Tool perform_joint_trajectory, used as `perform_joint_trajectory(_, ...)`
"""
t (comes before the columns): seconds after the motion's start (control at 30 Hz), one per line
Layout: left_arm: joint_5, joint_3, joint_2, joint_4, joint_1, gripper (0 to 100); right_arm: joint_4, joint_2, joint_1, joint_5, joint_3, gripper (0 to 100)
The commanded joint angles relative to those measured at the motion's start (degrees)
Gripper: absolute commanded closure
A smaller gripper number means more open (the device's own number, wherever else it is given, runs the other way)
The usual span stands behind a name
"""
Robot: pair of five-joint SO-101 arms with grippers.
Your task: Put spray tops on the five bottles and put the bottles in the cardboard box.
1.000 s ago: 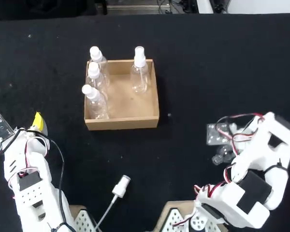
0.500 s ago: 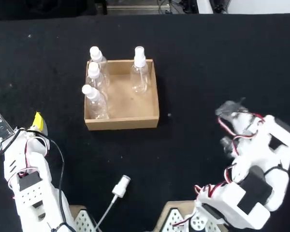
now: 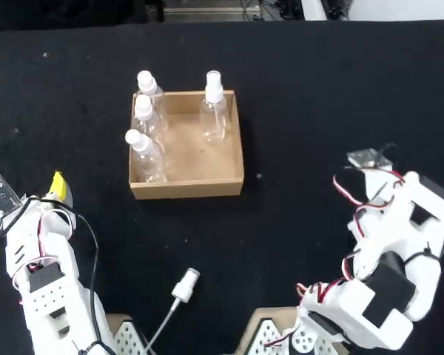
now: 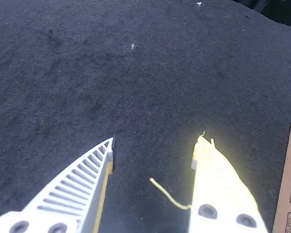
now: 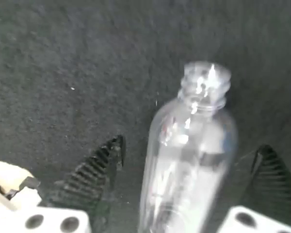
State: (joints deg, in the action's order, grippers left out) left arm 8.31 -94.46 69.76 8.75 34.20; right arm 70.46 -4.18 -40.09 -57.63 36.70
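Counting bottles, we log five: four capped bottles (image 3: 213, 111) standing in the box (image 3: 186, 188), three along one side and one at the far wall, plus one uncapped bottle (image 5: 189, 160) between the wide-spread jaws of the right gripper (image 5: 191, 144), gaps showing on both sides. One loose spray top (image 3: 185, 285) lies near the arm bases. Our left gripper (image 4: 153, 150) hangs partly open and empty over the black cloth table (image 3: 340, 96). Cables (image 3: 281, 7) lie beyond its far edge.
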Motion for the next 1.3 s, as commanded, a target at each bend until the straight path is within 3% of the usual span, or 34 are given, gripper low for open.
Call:
perform_joint_trajectory(0.0, -0.26, 2.68, 0.44, -1.41, -0.84, 75, 1.32, -0.13, 1.49, -0.97, -5.05, 64.2)
perform_joint_trajectory(0.23, -0.26, 2.77, 0.44, -1.41, -0.84, 75, -1.58, 3.30, 0.18, -2.99, -3.38, 66.9)
perform_joint_trajectory(0.57, -0.26, 2.86, 0.44, -1.41, -0.84, 75, -1.76, 4.70, -4.22, -2.99, -3.65, 79.2)
perform_joint_trajectory(0.63, -0.26, 2.86, 0.44, -1.41, -0.84, 75, -1.76, 4.88, -4.22, -2.99, -3.56, 83.7)
perform_joint_trajectory(0.73, -0.35, 2.77, 0.44, -1.41, -0.84, 75, -1.76, 4.53, -4.22, -2.99, -3.65, 98.2)
perform_joint_trajectory(0.9, -0.44, 2.77, 0.44, -1.41, -0.84, 75, 0.18, 0.84, -3.69, -2.73, -8.48, 98.9)
perform_joint_trajectory(1.07, -0.62, 2.95, 0.44, -0.53, -0.84, 75, 10.99, -10.86, -0.53, -2.37, -14.02, 98.8)
perform_joint_trajectory(1.13, -0.79, 4.97, 0.44, 2.99, -0.84, 75, 12.13, -15.78, 2.81, 1.14, -13.85, 98.8)
perform_joint_trajectory(1.27, -6.68, 16.40, 0.44, 20.84, -0.92, 75, 8.18, -24.92, 8.26, 12.22, -11.56, 98.8)
